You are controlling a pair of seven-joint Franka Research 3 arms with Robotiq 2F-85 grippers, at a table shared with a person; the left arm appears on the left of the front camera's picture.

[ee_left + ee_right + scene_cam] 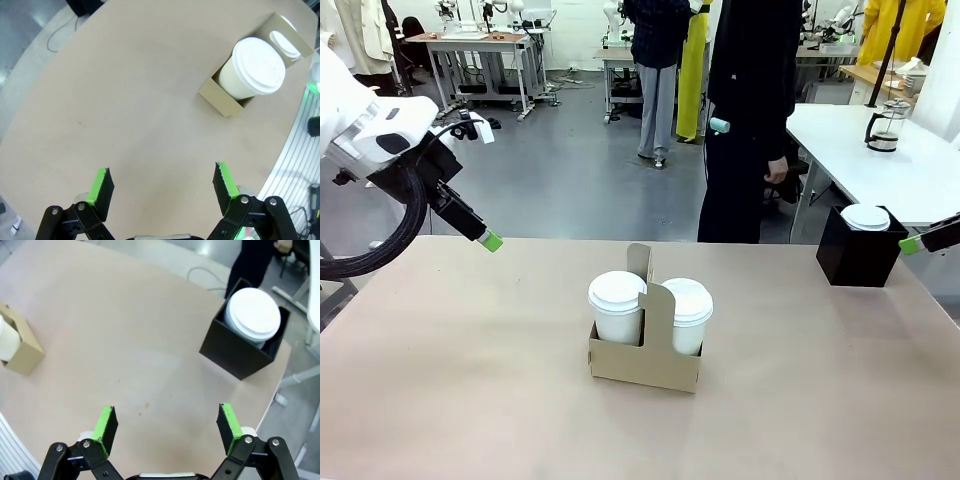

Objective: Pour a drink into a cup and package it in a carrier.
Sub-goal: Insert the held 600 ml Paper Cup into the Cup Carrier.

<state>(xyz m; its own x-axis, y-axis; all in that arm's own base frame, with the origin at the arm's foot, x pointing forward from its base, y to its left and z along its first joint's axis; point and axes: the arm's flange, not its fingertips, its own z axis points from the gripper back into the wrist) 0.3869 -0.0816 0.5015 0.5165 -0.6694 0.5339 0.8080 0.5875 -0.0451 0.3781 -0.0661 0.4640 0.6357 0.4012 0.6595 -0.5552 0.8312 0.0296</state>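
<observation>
Brown cardboard drink carrier with tall central handle panel stands mid-table on the tan table. Two tall white paper cups with white plastic lids sit in its holes: one cup at its 9 o'clock side, the twin cup at 3 o'clock.

My left gripper hangs above bare table, fingers spread wide, nothing between them; carrier lies at 1 o'clock in its wrist view.

My right gripper likewise spread and empty. Black box holding a white disc at its 1 o'clock.

Clear glass press jug on the white far table, 2 o'clock; contents not discernible.
</observation>
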